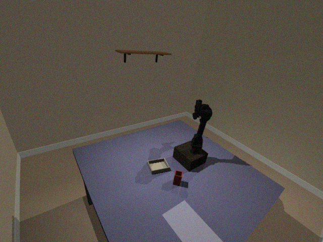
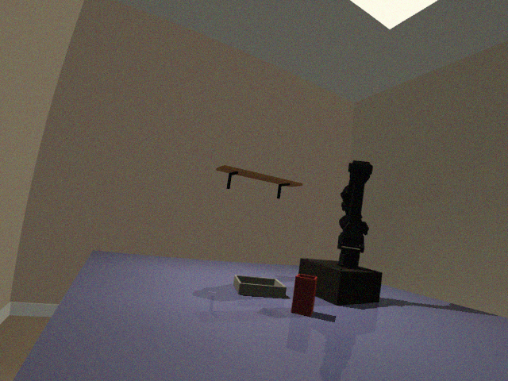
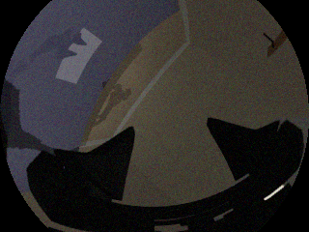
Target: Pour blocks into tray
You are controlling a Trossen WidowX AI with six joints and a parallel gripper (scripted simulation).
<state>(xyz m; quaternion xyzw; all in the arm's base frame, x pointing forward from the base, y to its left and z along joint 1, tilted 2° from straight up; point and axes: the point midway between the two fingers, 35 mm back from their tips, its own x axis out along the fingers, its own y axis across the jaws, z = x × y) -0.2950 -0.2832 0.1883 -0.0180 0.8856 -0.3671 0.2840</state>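
Cup [image 1: 177, 178] [image 2: 304, 295] upright, 1 tray [image 1: 161, 171] [image 2: 262, 290] nearby, 1 shelf [image 1: 143, 52] [image 2: 259, 176] behind

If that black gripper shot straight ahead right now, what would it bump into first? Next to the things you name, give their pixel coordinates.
Probably a wall [image 1: 65, 78] [image 2: 184, 102] [image 3: 171, 87]: that is what shows between the fingertips of the open gripper [image 1: 195, 116] [image 2: 345, 200] [image 3: 173, 126], with nothing nearer in that gap. How far off it is, I can't tell.
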